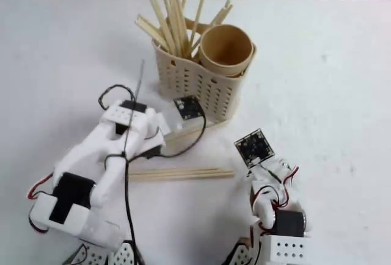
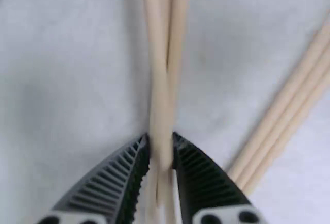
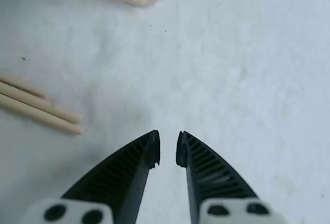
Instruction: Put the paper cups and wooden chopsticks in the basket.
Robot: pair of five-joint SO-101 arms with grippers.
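On the white tabletop (image 1: 330,94), upper centre of the high view, a cream perforated plastic basket (image 1: 195,88) holds a tan paper cup (image 1: 227,48) and upright wooden chopsticks (image 1: 174,18), tips fanning upward; loose wooden chopsticks (image 1: 183,173) lie at centre, long axis left to right; the left claw (image 2: 161,154) pinches a few pale chopsticks (image 2: 164,74), which run straight out beyond its tips; the right claw (image 3: 167,149) is slightly spread above the tabletop.
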